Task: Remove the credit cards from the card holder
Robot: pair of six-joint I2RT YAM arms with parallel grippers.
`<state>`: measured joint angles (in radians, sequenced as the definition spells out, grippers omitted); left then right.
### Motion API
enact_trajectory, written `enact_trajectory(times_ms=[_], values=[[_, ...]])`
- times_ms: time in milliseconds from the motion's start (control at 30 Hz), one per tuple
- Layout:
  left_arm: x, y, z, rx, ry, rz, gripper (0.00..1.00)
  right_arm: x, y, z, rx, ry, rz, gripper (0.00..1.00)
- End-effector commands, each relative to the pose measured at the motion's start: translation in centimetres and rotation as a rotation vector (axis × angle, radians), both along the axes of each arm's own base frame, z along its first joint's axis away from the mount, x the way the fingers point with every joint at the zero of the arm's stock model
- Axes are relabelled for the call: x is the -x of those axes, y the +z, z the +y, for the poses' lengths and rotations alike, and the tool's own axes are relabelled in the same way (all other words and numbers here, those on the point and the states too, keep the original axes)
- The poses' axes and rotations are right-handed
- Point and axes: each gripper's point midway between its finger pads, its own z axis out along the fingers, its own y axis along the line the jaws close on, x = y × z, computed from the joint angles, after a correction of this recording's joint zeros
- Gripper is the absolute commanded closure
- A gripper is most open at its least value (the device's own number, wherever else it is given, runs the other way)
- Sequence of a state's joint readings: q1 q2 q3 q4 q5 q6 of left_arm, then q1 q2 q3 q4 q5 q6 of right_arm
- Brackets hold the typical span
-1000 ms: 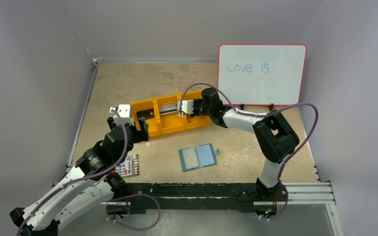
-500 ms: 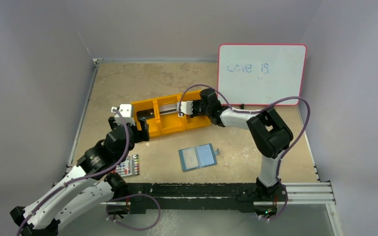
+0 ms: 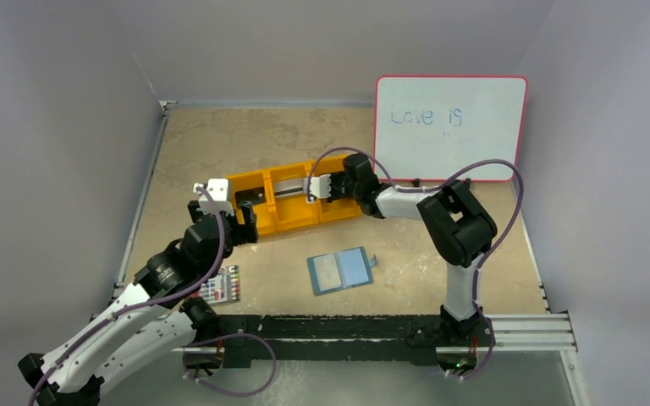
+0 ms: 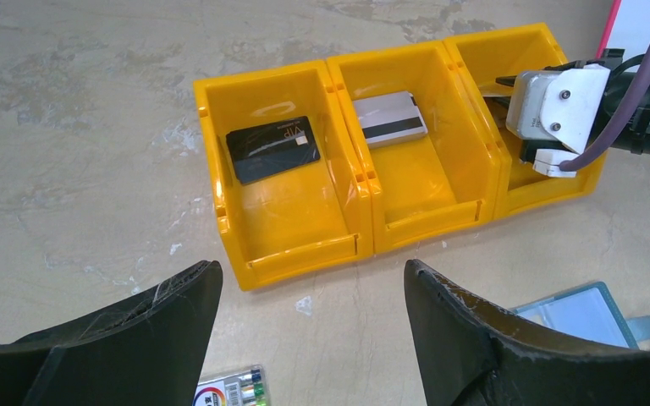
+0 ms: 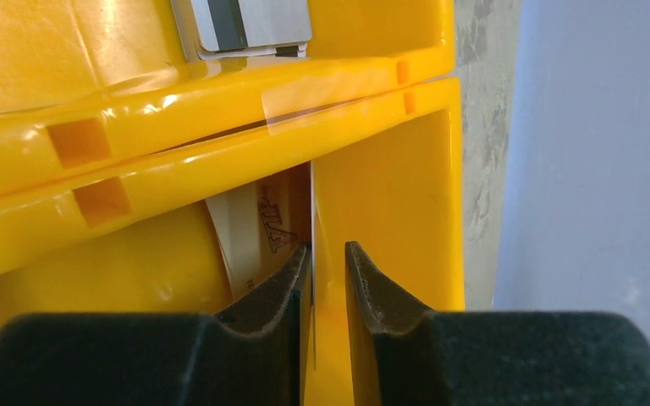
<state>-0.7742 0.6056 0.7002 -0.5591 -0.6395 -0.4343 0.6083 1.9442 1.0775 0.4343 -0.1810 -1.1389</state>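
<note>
Pulls the right elbow (image 3: 465,228) in toward the bin (image 4: 305,254) since a second ago, keeping the right gripper (image 5: 328,250) down in the right compartment. Shows only a narrow gap there, the tan card (image 5: 258,228) just left of the fingers (image 5: 279,279) against the wall; cannot tell whether pinched. Holds the left gripper (image 4: 311,275) wide and empty before the bin. Leaves black card (image 4: 272,148) and silver card (image 4: 389,116) in the other compartments, the holder (image 3: 340,271) open on the counter (image 3: 220,144).

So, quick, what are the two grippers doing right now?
Left gripper: open, empty.
Right gripper: nearly shut, inside the bin beside a tan card; whether it grips the card cannot be told.
</note>
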Motion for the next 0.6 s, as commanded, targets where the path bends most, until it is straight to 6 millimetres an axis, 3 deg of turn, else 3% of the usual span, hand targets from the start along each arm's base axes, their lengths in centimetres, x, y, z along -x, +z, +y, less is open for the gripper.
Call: enact_trajectory(times_ms=[0,367,400,433,467,567], values=[[-0.4,2.3,-0.4,0.043,-0.004,-0.051,0.22,-1.6,3.2,0.8,-0.032,0.016,-0.095,0.76],[-0.5,1.9,-0.7,0.032,-0.016,-0.038,0.22,-0.3,3.7,0.3,0.016,0.054,-0.023,0.72],[-0.5,1.9,-0.7,0.029,-0.017,-0.035,0.22,-0.3,3.9,0.3,0.016,0.056,-0.022,0.52],[-0.5,1.8,-0.8,0.028,-0.017,-0.032,0.22,-0.3,3.9,0.2,0.021,0.055,-0.018,0.21],[-0.5,1.8,-0.9,0.028,-0.021,-0.030,0.22,-0.2,4.1,0.2,0.025,0.055,-0.012,0.15],[-0.6,1.8,-1.0,0.028,-0.027,-0.028,0.22,-0.3,4.9,0.3,0.012,0.056,-0.016,0.15]])
